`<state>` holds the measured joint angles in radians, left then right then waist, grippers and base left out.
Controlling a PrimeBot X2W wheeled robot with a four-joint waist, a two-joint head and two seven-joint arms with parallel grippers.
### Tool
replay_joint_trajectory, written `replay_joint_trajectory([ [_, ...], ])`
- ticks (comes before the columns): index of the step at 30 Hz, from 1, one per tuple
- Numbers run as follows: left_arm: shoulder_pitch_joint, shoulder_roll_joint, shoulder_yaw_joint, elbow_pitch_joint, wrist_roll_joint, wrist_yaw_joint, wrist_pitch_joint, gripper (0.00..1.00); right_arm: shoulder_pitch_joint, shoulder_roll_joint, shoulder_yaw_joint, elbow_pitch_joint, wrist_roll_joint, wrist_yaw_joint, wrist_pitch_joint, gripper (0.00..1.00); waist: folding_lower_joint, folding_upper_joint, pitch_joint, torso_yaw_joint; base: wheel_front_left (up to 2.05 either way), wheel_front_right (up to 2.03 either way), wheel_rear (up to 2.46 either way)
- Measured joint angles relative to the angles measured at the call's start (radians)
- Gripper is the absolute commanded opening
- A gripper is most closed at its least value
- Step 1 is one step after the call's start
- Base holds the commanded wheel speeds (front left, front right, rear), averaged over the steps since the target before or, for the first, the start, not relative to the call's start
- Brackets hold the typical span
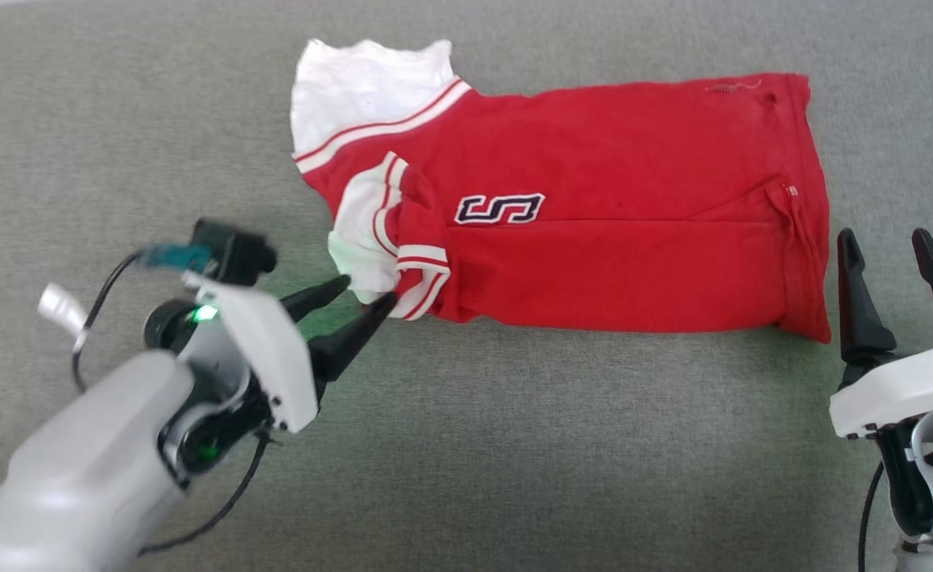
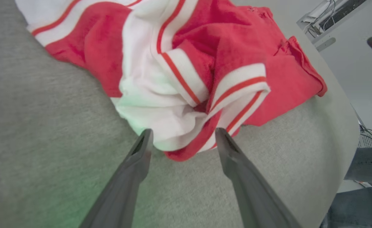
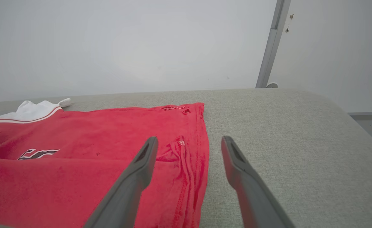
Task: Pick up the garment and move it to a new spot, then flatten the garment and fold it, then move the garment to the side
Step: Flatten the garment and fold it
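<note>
One grey woven-fabric surface (image 1: pixel 514 445), bearing all. One red jersey T-shirt (image 1: pixel 594 238), white striped sleeves, folded lengthwise, lying mid-surface. One left gripper (image 1: pixel 369 290), jaws wide, tips flanking the bunched near sleeve, nothing clamped. One right gripper (image 1: pixel 884 236), jaws wide, empty, just beside the hem.

The head view looks steeply down over the whole garment (image 1: pixel 609 238). The left wrist view faces its sleeve (image 2: pixel 160 104) closely. The right wrist view looks low across its hem (image 3: pixel 202 142) toward a wall (image 3: pixel 125 47).
</note>
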<state>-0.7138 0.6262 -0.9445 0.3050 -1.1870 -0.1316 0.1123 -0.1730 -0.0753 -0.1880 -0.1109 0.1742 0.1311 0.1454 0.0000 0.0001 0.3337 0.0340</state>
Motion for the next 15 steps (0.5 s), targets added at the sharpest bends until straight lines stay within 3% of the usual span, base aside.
replay_joint_trajectory([
  [6,-0.118,-0.029,-0.073,0.039,-0.038,0.0,0.127,1.0,-0.019,0.008,0.002,-0.024,-0.018,0.0,0.017,1.0,0.0,0.0,0.046,-0.02,0.0,0.0,0.0],
  [13,-0.207,-0.045,-0.149,0.126,-0.027,-0.002,0.172,1.0,-0.046,0.014,0.037,-0.04,-0.036,0.0,0.04,1.0,0.0,0.0,0.092,-0.041,0.0,0.0,0.0],
  [14,-0.211,-0.045,-0.156,0.126,-0.032,-0.002,0.172,0.59,-0.051,0.015,0.044,-0.04,-0.039,0.0,0.047,1.0,0.0,0.0,0.096,-0.045,0.0,0.0,0.0],
  [15,-0.216,-0.044,-0.162,0.125,-0.042,-0.002,0.171,0.27,-0.056,0.015,0.051,-0.041,-0.043,0.0,0.058,1.0,0.0,0.0,0.1,-0.048,0.0,0.0,0.0],
])
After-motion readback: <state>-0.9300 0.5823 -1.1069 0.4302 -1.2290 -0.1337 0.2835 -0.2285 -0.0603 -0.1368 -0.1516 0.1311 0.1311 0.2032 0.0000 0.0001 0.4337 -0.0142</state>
